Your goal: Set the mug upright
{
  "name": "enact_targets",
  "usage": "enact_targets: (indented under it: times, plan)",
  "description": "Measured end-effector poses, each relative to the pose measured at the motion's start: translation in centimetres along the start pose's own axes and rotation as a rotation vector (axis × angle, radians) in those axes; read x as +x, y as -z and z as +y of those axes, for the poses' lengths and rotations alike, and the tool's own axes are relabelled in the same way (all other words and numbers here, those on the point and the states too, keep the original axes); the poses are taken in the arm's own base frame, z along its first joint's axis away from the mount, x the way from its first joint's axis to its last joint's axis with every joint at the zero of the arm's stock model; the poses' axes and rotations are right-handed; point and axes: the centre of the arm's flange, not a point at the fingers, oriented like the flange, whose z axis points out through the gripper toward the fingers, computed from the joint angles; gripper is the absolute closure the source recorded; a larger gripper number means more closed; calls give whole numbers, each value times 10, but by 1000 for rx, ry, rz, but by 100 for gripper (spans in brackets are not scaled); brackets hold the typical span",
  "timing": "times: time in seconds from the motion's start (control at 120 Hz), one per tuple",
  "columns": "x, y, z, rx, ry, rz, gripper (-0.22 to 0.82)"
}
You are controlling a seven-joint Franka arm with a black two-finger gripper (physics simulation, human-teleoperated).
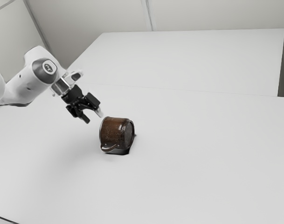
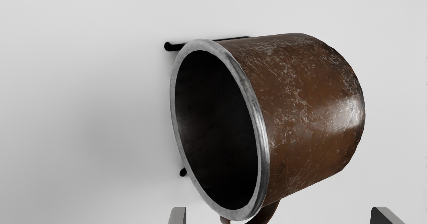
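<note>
Since the mug (image 1: 115,132) lies on its side on the desk (image 1: 202,158), uprighting is req'd; my gripper (image 1: 94,117) is spread nr. it, w/o contact.

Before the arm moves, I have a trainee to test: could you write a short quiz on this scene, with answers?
1. How does the mug lie?
a) upright
b) on its side
c) upside down
2. True or false: the pincer is open.
3. Fill in: in the exterior view, the mug's base faces that view's ____.

Key: 1 b; 2 true; 3 right
</note>
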Motion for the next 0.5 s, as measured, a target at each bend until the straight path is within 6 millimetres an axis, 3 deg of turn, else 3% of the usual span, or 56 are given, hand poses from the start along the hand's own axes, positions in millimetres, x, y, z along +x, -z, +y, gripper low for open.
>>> enact_targets:
  times: [0.5]
  plan:
    - [2,-48,-27,-291,19,99,0]
